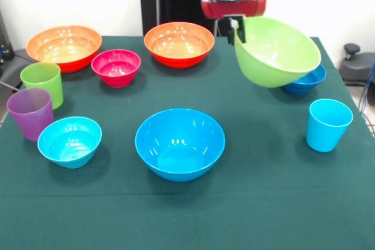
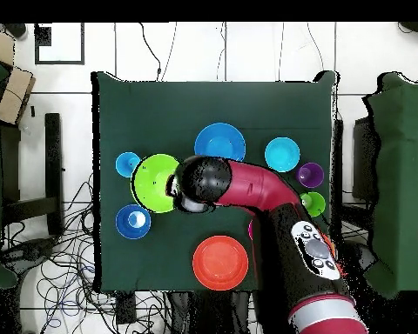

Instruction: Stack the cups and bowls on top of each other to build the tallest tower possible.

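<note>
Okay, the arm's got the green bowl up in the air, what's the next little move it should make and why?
Probably carry the lime green bowl sideways until it hangs over the large blue bowl, then level it. The gripper pinches the green bowl's rim, holding it tilted in the air above the small dark blue bowl, while the large blue bowl sits empty and upright at mid-table, a wide base for nesting.

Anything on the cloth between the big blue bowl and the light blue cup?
No. In the front view the green cloth between the large blue bowl and the light blue cup is bare. The pincer holds the lime green bowl in the air, farther back.
</note>
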